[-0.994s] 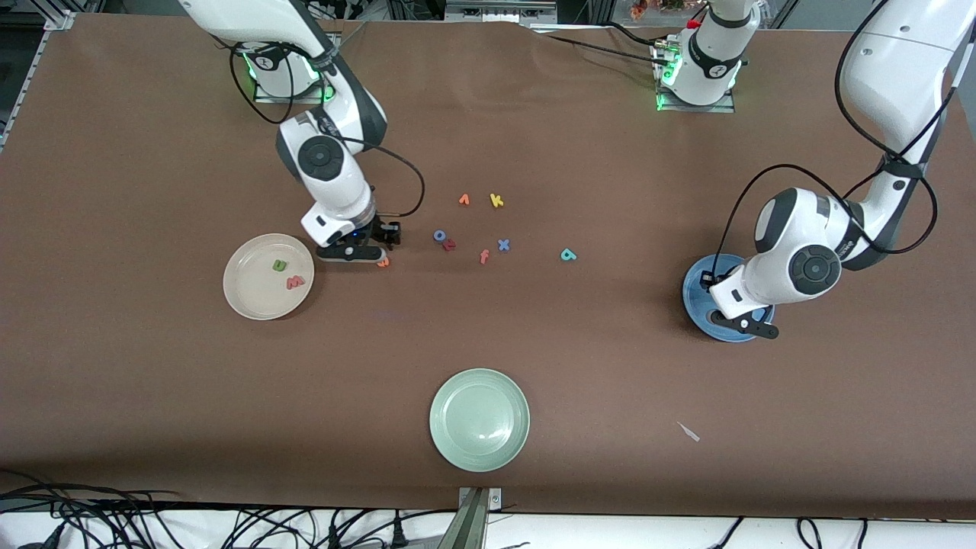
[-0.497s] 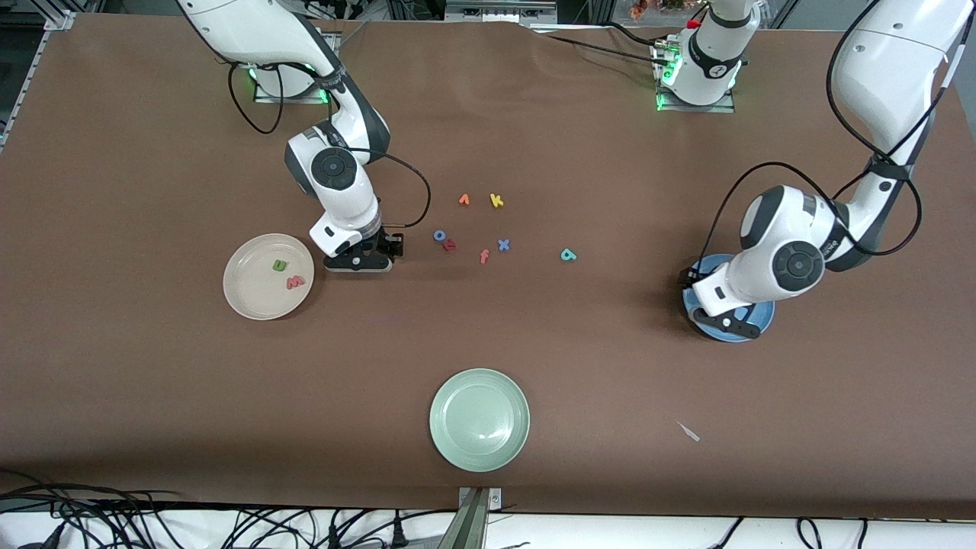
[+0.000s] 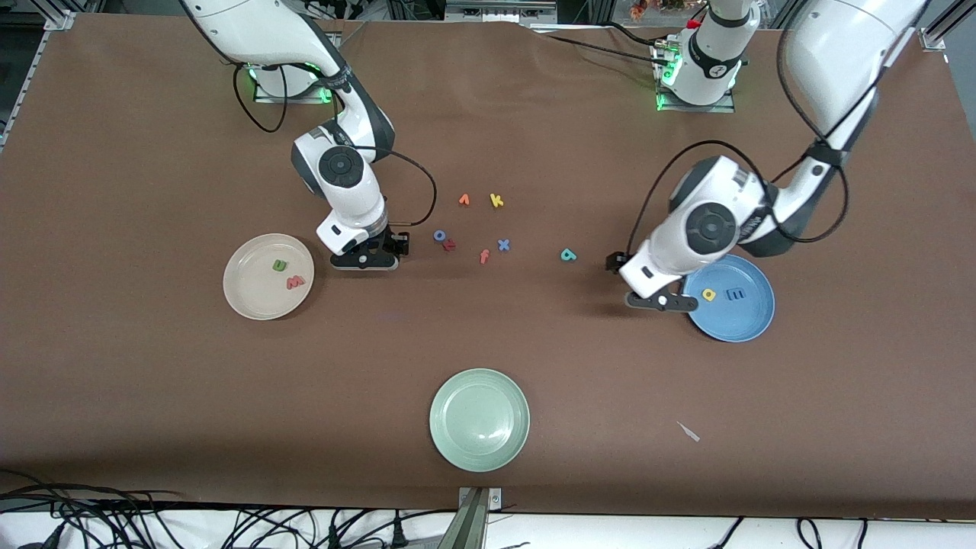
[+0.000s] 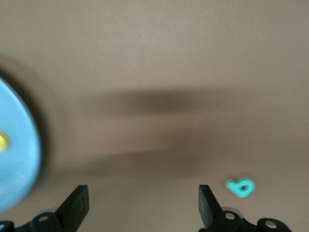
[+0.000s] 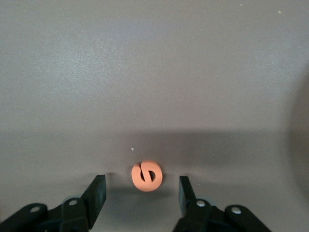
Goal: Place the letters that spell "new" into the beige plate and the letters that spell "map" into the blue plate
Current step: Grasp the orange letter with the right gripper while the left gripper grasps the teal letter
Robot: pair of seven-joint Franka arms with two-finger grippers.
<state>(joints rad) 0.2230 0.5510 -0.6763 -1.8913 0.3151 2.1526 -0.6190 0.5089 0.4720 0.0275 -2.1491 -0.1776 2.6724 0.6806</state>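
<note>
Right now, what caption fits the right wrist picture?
Open right gripper straddles the small orange foam letter e on the brown table.

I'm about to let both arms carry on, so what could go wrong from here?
1. The right gripper has open jaws around the orange e, which sits roughly centred between the fingers; closing may still nudge it aside.
2. The left gripper, jaws open, is off the blue plate with the teal a outside its jaws; it needs realigning.
3. Decoys such as the orange f and blue x lie near the a.
</note>
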